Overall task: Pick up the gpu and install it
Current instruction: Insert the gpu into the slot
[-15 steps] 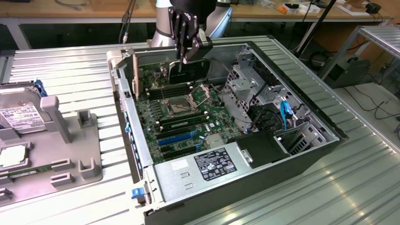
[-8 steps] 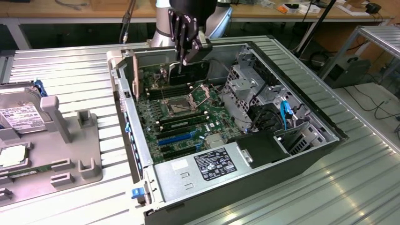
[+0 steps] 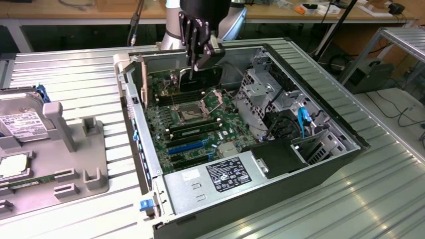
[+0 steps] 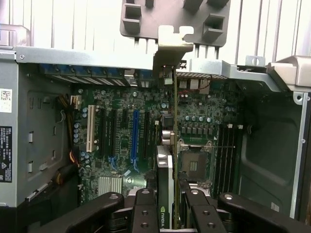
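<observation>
Closest to the wrist camera are the gripper's [image 4: 167,208] black fingers [image 4: 145,208], pressed in from both sides and pinching the gpu [image 4: 164,170], which stands on edge between them. The card runs away from the camera over the motherboard [image 4: 116,104], beside the blue slot [image 4: 135,133] and next to the bare processor socket [image 4: 194,162]. Its silver bracket [image 4: 171,46] reaches up to the rear wall of the computer case [image 4: 77,57]. Whether the card's lower edge touches a slot cannot be told. The pick-up looks done, and the step in hand is the install. As I judge it, seating calls for the card's edge to sit square over one slot and the bracket to meet its rear opening, then a straight, even push. In the exterior view the gripper [image 3: 199,50] hangs over the far end of the open case [image 3: 136,114] with the black gpu [image 3: 210,78] below it, down among the parts. The case holds the motherboard, a labelled power supply [image 3: 219,174] at its near end, a metal drive cage [image 3: 256,94] and a blue cable [image 3: 303,122]. Well apart, on the exterior view's left, a grey tray [image 3: 86,149] holds a hard drive [image 3: 17,124] with a white label.
</observation>
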Controlling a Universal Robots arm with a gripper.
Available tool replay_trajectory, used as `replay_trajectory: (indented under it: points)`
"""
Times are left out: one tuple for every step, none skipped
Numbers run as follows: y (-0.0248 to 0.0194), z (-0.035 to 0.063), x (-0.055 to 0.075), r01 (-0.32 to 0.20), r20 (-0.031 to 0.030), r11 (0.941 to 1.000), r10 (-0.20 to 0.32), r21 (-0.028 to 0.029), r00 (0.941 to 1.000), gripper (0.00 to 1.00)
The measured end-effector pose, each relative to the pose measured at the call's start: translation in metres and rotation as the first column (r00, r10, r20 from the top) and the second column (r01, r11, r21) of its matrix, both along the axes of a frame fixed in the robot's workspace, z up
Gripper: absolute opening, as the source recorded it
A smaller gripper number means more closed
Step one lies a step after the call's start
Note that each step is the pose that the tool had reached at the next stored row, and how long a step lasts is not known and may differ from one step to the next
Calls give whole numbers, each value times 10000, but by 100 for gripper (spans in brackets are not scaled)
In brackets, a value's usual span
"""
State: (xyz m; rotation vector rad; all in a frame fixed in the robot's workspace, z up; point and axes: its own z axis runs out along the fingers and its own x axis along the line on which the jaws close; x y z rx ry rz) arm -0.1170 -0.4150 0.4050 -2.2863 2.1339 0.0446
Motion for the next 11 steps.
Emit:
replay_trajectory:
  points:
    - [0, -7, 0, 0, 0, 10000, 0, 0, 10000, 27]
    - [0, -10, 1, -1, 0, 10000, 1, 0, 10000, 27]
    - [0, -14, 1, -1, 0, 10000, 1, 0, 10000, 27]
    - [0, -17, 1, 0, 0, 10000, 0, 0, 10000, 27]
    - [0, -20, 1, -1, -1, 10000, 1, -1, 10000, 27]
    - [0, -26, 1, 0, 0, 10000, 0, -1, 10000, 27]
    - [0, -31, 1, 0, 0, 10000, 0, 0, 10000, 27]
    - [0, -38, 1, 0, 0, 10000, 0, 0, 10000, 27]
    - [0, -46, 1, 0, 0, 10000, 0, 1, 10000, 27]
    - [0, -49, 1, 0, 0, 10000, 0, 0, 10000, 27]
    - [0, -56, 1, 0, 0, 10000, 0, 0, 10000, 27]
